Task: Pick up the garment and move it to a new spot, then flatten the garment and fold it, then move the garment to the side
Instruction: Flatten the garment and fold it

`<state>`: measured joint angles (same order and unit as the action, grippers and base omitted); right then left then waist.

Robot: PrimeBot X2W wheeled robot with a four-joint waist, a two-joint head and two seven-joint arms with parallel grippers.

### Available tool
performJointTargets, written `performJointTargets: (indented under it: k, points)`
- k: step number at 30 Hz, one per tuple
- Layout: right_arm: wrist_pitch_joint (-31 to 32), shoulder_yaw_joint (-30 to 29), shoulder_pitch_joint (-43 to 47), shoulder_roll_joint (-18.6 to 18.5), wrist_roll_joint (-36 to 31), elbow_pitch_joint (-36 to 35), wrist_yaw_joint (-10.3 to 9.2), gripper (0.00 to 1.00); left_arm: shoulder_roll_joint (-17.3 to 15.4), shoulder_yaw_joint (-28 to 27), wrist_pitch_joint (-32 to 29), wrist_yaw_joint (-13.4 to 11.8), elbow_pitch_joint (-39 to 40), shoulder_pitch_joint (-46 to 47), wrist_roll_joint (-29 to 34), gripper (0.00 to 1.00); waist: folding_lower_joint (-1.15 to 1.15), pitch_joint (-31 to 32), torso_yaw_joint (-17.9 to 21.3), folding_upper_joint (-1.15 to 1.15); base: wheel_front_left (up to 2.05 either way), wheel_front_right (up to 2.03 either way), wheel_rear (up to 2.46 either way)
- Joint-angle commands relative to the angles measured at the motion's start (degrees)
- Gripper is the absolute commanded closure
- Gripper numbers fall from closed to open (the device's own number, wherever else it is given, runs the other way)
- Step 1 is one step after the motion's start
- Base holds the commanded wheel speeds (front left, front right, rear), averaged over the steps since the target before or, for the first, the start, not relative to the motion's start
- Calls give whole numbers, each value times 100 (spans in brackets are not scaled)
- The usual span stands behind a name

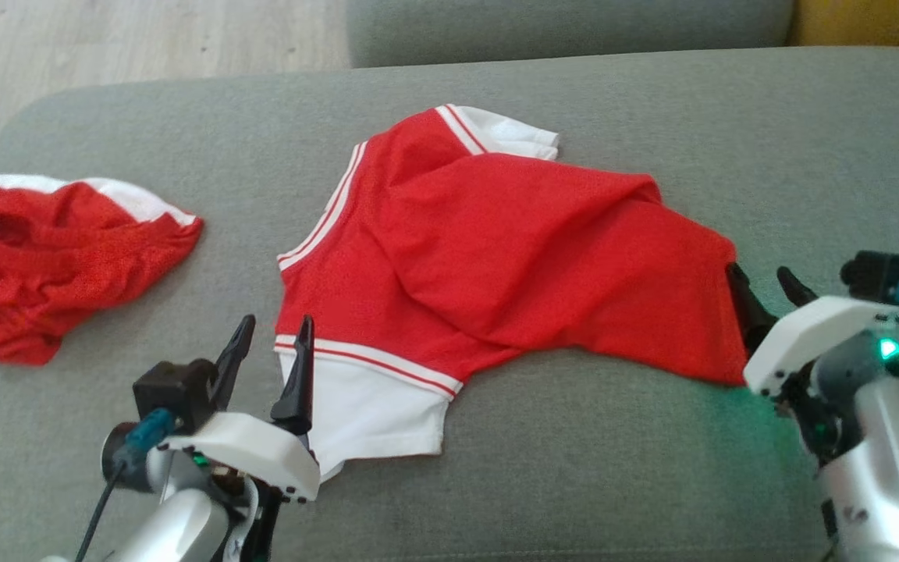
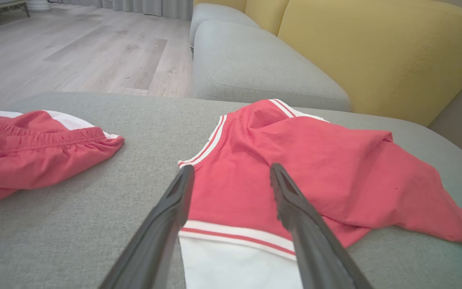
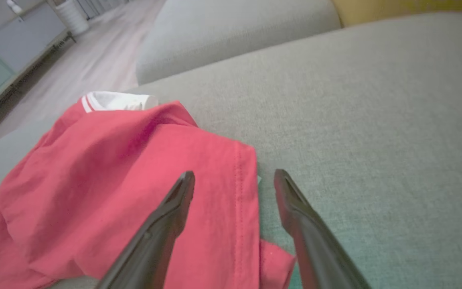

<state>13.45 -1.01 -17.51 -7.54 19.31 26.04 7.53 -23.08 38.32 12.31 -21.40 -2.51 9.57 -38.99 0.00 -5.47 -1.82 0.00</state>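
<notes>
the red shirt (image 1: 512,257) lies spread but rumpled across the middle of the grey cushion (image 1: 574,484), its body bunched in soft folds and its hem running to the right. the near white sleeve (image 1: 371,414), edged with red and white stripes, lies flat toward the near left, and the far white sleeve (image 1: 508,129) pokes out at the far edge of the shirt. the left claw (image 1: 278,321) stands wide with nothing between its fingers, at the left edge of the near sleeve; in the left wrist view its fingers straddle the striped band, though whether they touch the cloth cannot be told. the right claw (image 1: 758,273) is also wide and holds nothing, sitting at the right hem of the shirt, with one finger over the hem's edge and the other over bare cushion. a second red garment (image 1: 51,257) with white trim lies crumpled well apart at the far left of the cushion. beyond are a wooden floor (image 1: 106,39) and a yellow backrest (image 2: 375,52).
</notes>
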Motion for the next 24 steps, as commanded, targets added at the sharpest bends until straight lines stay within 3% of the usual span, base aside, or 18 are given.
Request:
performJointTargets:
  k: [1,7,12,17,18,19,24]
  points:
    - [166,59,-280,-97,163,-17,-4,0,-85,-239,80,22,83,320,-20,0,0,-26,-89,0,0,0,0]
    - [1098,-48,-727,-202,585,905,-4,0,-46,-304,119,87,-152,336,-97,0,0,-71,-290,0,0,0,0]
    - [1373,-267,-1162,-172,804,1560,-4,0,-23,-300,130,144,-221,390,-116,0,0,-198,-415,0,0,0,0]
    - [1538,-128,-1446,-206,923,1962,-4,0,-10,-271,113,182,-303,457,-118,0,0,-272,-505,0,0,0,0]
    - [1532,-80,-1478,-222,960,1988,-4,29,-5,-265,113,186,-315,462,-120,0,0,-274,-519,0,0,0,0]
    - [1497,-28,-1506,-237,1010,1983,-4,97,0,-264,114,188,-327,462,-128,0,0,-271,-530,0,0,0,0]
    - [1121,231,-1530,-424,1133,1726,-4,100,22,-253,120,194,-400,428,-161,0,0,-201,-570,0,0,0,0]
